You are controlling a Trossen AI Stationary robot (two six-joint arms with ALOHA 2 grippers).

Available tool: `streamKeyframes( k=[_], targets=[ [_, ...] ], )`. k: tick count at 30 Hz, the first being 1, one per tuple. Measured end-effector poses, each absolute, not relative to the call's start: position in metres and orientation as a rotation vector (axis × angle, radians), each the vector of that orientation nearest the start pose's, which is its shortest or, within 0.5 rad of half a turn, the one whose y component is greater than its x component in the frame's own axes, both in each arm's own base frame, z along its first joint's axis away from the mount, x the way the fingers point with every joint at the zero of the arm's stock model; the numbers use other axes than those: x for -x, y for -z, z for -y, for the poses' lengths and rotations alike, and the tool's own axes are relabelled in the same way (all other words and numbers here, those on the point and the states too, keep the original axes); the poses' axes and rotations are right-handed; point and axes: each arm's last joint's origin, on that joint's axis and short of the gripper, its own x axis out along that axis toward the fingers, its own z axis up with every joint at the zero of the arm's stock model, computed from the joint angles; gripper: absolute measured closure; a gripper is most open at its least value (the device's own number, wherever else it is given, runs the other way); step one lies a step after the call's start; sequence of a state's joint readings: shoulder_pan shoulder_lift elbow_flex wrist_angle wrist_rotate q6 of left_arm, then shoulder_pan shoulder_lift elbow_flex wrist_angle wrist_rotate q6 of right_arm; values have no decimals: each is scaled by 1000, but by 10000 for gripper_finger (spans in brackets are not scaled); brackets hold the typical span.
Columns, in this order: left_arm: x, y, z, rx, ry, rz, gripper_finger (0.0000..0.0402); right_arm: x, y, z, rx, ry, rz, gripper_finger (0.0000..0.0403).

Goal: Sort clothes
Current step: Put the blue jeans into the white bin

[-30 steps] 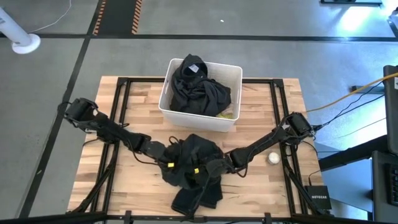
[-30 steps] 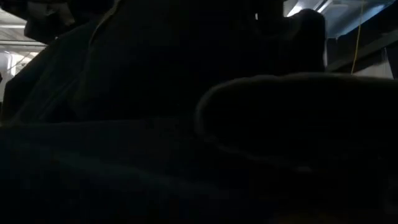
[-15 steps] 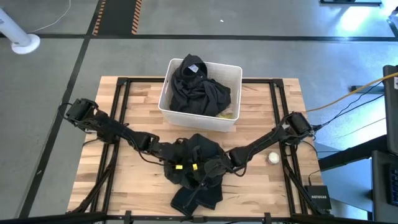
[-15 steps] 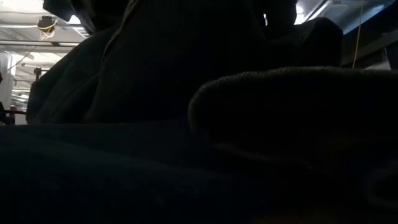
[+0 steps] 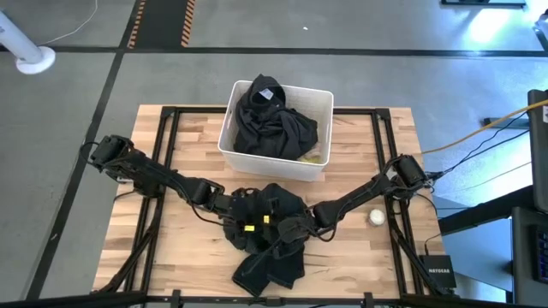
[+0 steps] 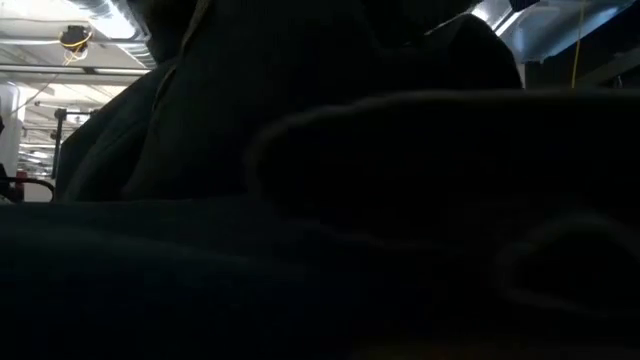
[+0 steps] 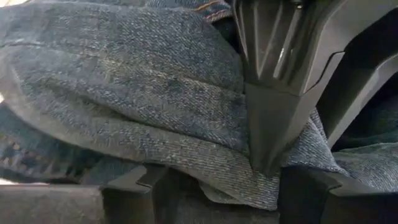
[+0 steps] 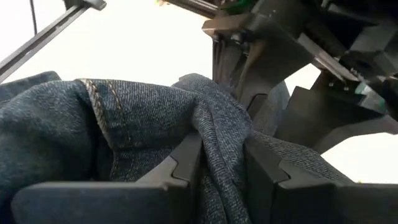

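A dark blue denim garment [image 5: 270, 231] lies bunched on the wooden table, near its front middle. Both grippers are buried in this heap. My left gripper [image 5: 248, 225] comes in from the table's left and my right gripper [image 5: 279, 228] from the right. They stand close together, and each has denim between its fingers. In the left wrist view the right arm's finger [image 7: 273, 93] shows just ahead of my left gripper [image 7: 217, 186]. The low view shows mostly dark cloth [image 6: 320, 200]. My left gripper has a thick bunch of the denim [image 7: 186, 143] between its two fingers, which stand well apart. The cloth lies over the fingers and hides the pads. The heap rests on the table. My right gripper [image 8: 221, 158] pinches an upright fold of the denim [image 8: 214, 121] between its two fingers, next to a stitched seam [image 8: 102, 102]. The fold has several layers and rises above the fingertips.
A white bin [image 5: 229, 128] at the table's far middle holds dark clothes [image 5: 270, 120] and a bit of yellow-green cloth [image 5: 313, 157]. A small white ball [image 5: 376, 217] lies near the right edge. Bare wood shows at the near left and right.
My left gripper has stayed at nearly the same place in the heap. The denim has bunched up between the two, and its near end has shifted a little on the table.
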State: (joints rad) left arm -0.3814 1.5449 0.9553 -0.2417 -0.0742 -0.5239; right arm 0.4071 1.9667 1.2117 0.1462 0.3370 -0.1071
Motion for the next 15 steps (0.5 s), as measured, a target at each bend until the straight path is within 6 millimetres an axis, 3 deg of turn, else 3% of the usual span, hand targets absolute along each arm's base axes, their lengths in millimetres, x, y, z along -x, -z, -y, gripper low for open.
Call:
streamKeyframes(
  k=[5, 7, 15],
  targets=[
    [-290, -223, 119, 255, 41, -961, 199, -389, -177, -171, 315, -107, -560, 330],
    [-280, -224, 120, 208, 74, -1066, 199, -384, -178, -177, 349, -118, -632, 356],
    [-274, -243, 127, 110, 40, -1099, 199, -375, -197, -192, 313, -89, -837, 338]
  ],
)
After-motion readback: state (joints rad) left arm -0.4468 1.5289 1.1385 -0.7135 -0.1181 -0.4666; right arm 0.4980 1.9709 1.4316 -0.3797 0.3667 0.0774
